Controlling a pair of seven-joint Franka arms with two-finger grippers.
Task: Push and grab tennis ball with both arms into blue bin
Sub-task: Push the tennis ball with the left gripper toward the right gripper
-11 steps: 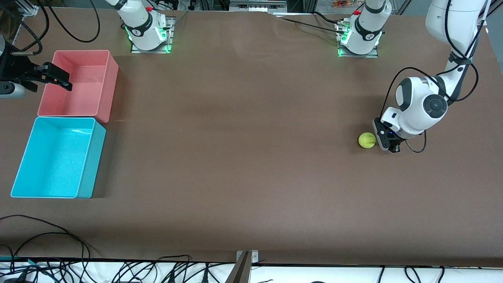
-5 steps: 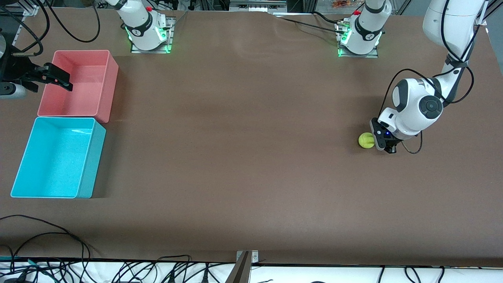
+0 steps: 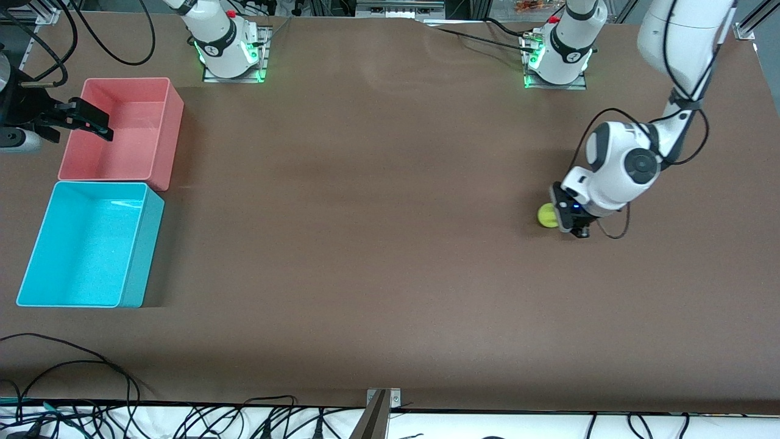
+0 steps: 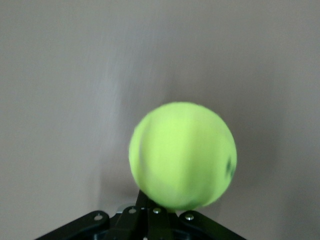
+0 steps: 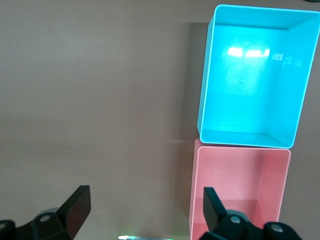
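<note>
Pink bin [image 3: 122, 131] touches blue bin [image 3: 91, 244] (both empty).

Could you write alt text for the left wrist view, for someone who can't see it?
A fuzzy yellow-green tennis ball sits on the brown table, right against the tips of the left hand, whose black fingers are shut together.

A brown table [image 3: 378, 244] with black cables [image 3: 73, 396] along its near edge.
</note>
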